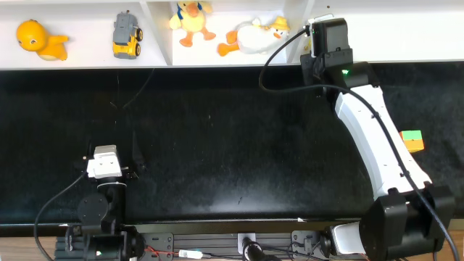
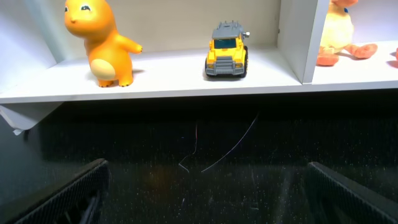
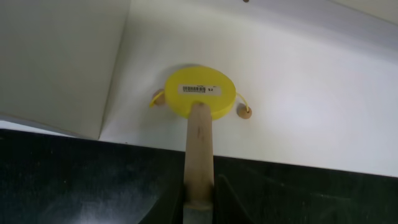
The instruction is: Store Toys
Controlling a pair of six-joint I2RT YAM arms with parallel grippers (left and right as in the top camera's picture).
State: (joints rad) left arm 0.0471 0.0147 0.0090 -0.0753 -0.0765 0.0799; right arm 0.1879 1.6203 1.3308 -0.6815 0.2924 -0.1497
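Note:
A yellow rattle drum point(image 3: 199, 92) with a wooden handle point(image 3: 199, 152) and two small beads on strings rests its head on the white shelf floor point(image 3: 298, 112), close to a divider wall point(image 3: 62, 56). My right gripper point(image 3: 199, 208) is shut on the lower end of the handle. From above, the right gripper point(image 1: 325, 36) is at the shelf's right compartment. My left gripper point(image 2: 208, 168) stands open and empty well above the black mat point(image 2: 205, 155), at the table's near left point(image 1: 104, 162), facing the shelf.
On the shelf stand an orange figure point(image 1: 40, 40), a yellow toy truck point(image 1: 127, 35), a yellow plush duck point(image 1: 191, 20) and a white plush goose point(image 1: 255, 36). A green and orange block point(image 1: 412, 140) lies on the mat at the right, beside the right arm.

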